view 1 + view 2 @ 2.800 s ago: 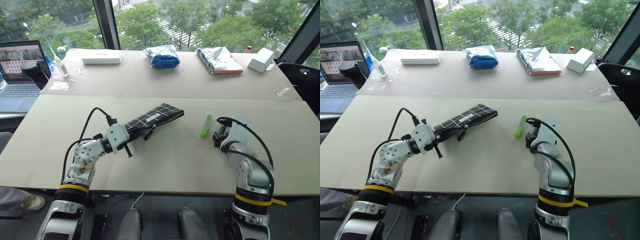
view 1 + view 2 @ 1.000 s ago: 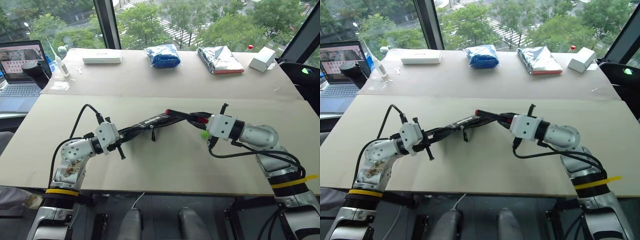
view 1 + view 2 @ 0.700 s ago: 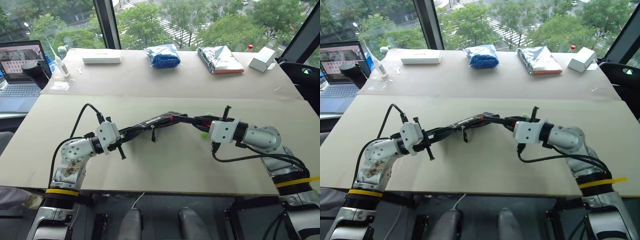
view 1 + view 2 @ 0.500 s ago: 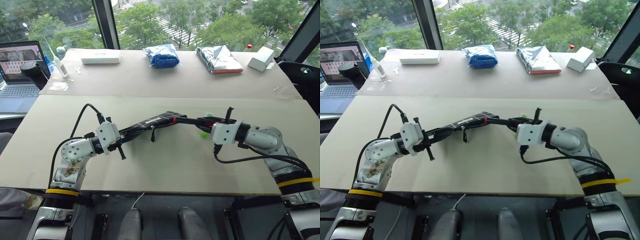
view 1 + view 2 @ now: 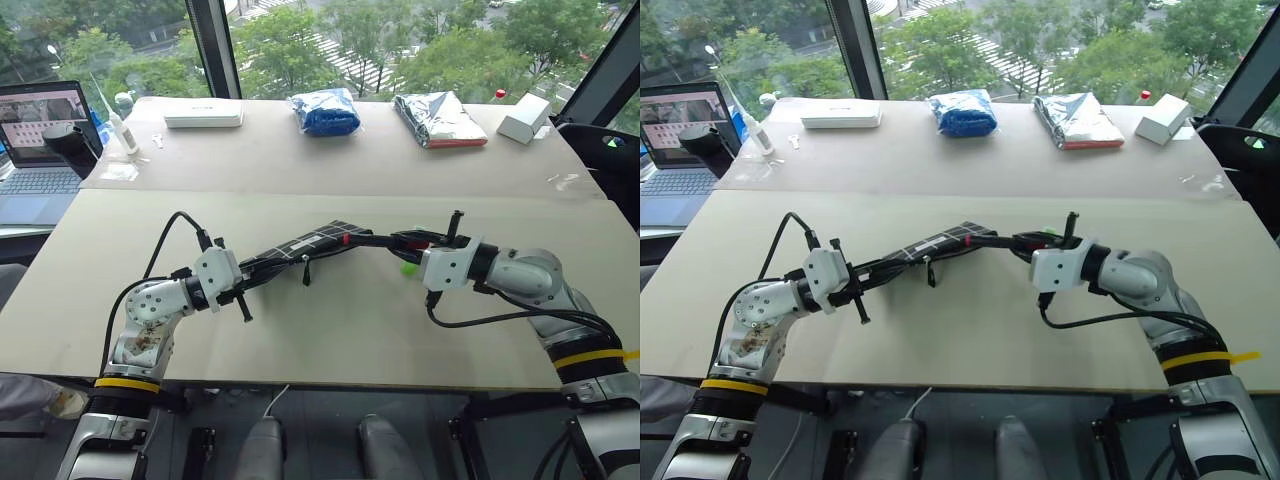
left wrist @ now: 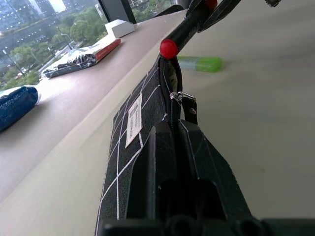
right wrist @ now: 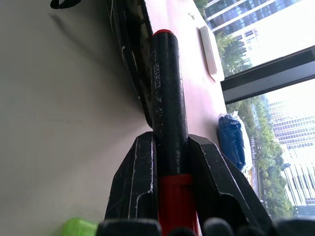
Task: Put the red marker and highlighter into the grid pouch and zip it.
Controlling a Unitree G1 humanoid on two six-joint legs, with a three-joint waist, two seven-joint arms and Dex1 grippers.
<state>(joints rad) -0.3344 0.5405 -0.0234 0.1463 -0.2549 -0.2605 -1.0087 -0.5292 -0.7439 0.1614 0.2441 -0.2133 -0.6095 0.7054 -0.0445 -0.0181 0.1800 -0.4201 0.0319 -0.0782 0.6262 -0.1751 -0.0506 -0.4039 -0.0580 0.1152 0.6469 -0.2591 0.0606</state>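
Right end effector [image 7: 167,162] is clamped on the red marker [image 7: 166,103], a smooth black cylinder whose red tip meets the open zippered mouth of the grid pouch [image 5: 300,245]. Left end effector [image 6: 174,142] is closed on the pouch's near end, lifting the flat black fabric with thin white lines off the pale matte desk [image 5: 330,320]. Chunky green highlighter [image 6: 199,63] lies on the desk just beside the right end effector, with bare surface toward the near edge.

Bright, even daylight from windows
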